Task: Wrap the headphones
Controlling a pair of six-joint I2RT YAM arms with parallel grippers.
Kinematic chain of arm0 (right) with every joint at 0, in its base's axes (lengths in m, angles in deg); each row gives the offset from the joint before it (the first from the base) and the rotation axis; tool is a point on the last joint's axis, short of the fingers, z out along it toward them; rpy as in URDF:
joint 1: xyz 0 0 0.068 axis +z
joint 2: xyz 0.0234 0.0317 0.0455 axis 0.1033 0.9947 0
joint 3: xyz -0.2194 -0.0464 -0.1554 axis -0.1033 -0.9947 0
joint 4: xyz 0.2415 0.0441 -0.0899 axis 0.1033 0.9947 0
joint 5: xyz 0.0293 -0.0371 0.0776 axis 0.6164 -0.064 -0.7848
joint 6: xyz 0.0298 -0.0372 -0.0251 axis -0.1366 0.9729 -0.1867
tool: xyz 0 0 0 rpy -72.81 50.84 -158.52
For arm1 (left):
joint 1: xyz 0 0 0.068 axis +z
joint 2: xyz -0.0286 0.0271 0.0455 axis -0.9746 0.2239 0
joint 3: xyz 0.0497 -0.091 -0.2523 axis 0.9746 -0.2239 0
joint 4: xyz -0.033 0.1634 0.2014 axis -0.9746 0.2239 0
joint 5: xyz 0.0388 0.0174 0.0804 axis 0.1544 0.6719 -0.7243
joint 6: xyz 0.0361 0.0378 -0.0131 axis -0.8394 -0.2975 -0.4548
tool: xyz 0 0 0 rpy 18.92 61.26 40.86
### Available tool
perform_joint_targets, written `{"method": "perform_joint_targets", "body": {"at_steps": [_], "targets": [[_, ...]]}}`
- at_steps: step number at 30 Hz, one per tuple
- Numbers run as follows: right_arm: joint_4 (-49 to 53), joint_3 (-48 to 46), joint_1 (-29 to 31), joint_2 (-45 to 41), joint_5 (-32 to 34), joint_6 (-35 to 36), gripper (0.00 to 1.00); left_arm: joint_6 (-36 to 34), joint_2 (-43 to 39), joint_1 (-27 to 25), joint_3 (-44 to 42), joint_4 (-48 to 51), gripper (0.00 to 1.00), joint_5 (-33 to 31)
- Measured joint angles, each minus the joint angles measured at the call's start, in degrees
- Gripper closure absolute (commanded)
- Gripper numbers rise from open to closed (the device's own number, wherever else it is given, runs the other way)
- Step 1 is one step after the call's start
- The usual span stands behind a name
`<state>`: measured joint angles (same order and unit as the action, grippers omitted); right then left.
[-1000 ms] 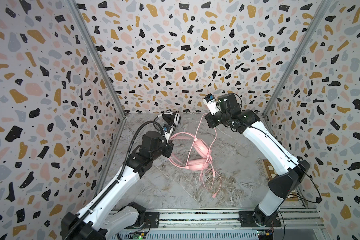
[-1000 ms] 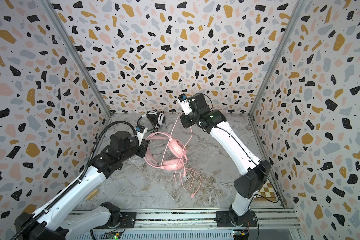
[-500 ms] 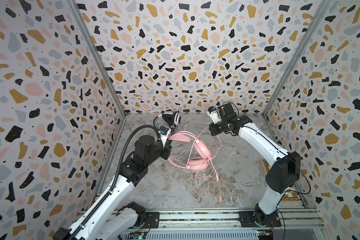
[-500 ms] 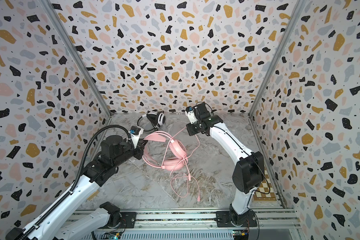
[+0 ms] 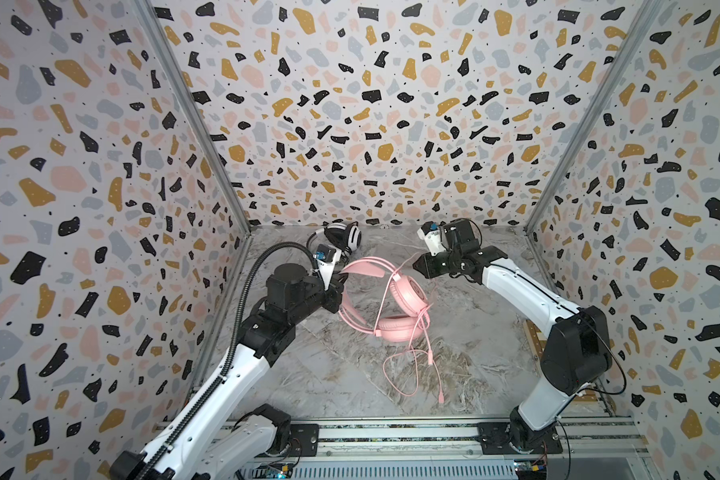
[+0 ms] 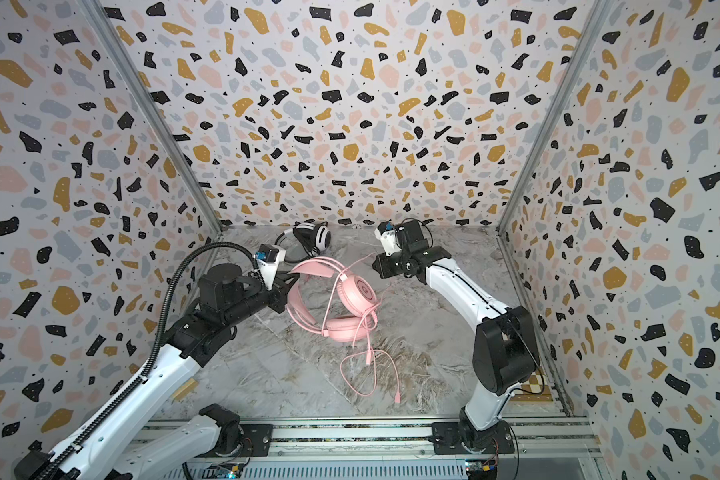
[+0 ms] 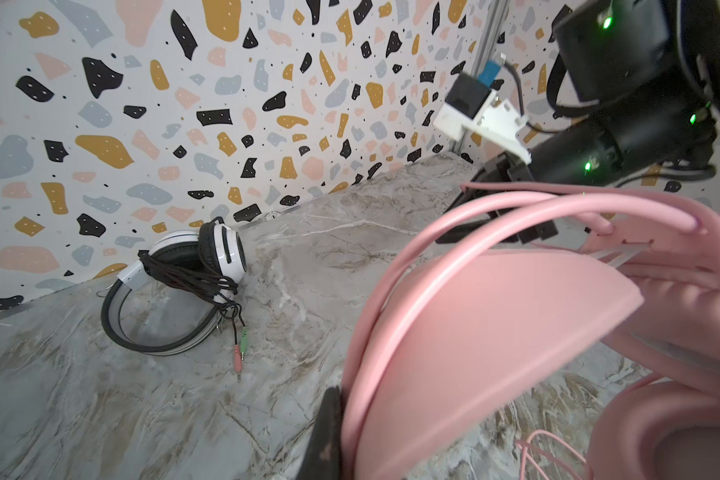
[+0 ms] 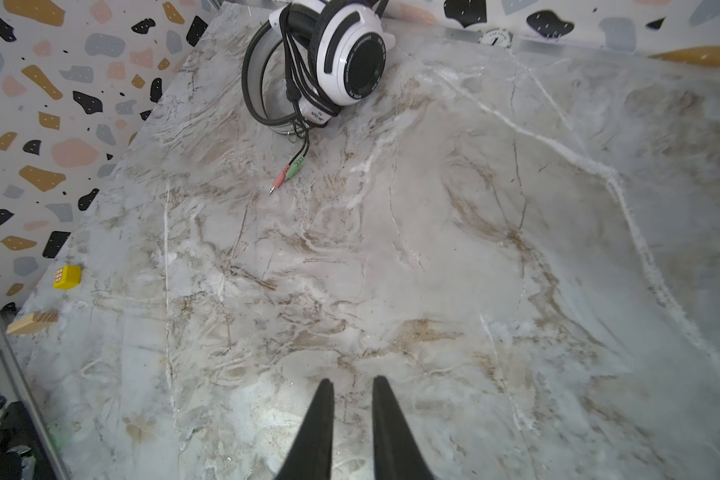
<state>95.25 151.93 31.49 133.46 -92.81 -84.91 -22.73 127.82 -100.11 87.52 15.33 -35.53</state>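
Observation:
The pink headphones (image 5: pixel 410 291) are tilted up at mid-table, both ear pads clear of the marble. My left gripper (image 5: pixel 339 286) is shut on their headband (image 7: pixel 474 332); one black finger (image 7: pixel 329 415) shows against it. The pink cable (image 5: pixel 408 365) is looped over the ear cups and trails toward the front. My right gripper (image 5: pixel 416 264) hovers just right of the headband with its fingers (image 8: pixel 321 415) slightly apart and nothing between them. One cable strand runs up close to its tip. The white headphones (image 5: pixel 346 237) lie at the back wall, black cable (image 7: pixel 192 276) wound round them.
Terrazzo walls close in the marble table (image 5: pixel 474 332) on three sides. A small yellow block (image 8: pixel 66 277) and a wooden piece (image 8: pixel 32 323) lie by the left wall. A metal rail (image 5: pixel 391 436) runs along the front edge.
My right gripper came down from its raised spot and its jaws have parted. The pink cable slackened. My left gripper kept hold of the headband.

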Motion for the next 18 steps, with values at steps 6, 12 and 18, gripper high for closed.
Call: {"method": "perform_joint_targets", "body": {"at_steps": [6, 12, 18], "targets": [[-2.7, -3.9, -0.1, 0.1, -1.2, -1.9, 0.58, 1.7, 2.2, 1.4, 6.2, -0.4, 1.00, 2.6], [-5.0, -4.0, -1.0, 0.3, -0.9, -2.2, 0.51, 3.4, 4.0, 3.2, 8.9, 0.4, 1.00, 3.7], [-8.0, -6.6, -2.5, 1.2, -0.8, -2.6, 0.40, 5.9, 7.9, 5.3, 14.8, 2.3, 1.00, 6.2]]}}
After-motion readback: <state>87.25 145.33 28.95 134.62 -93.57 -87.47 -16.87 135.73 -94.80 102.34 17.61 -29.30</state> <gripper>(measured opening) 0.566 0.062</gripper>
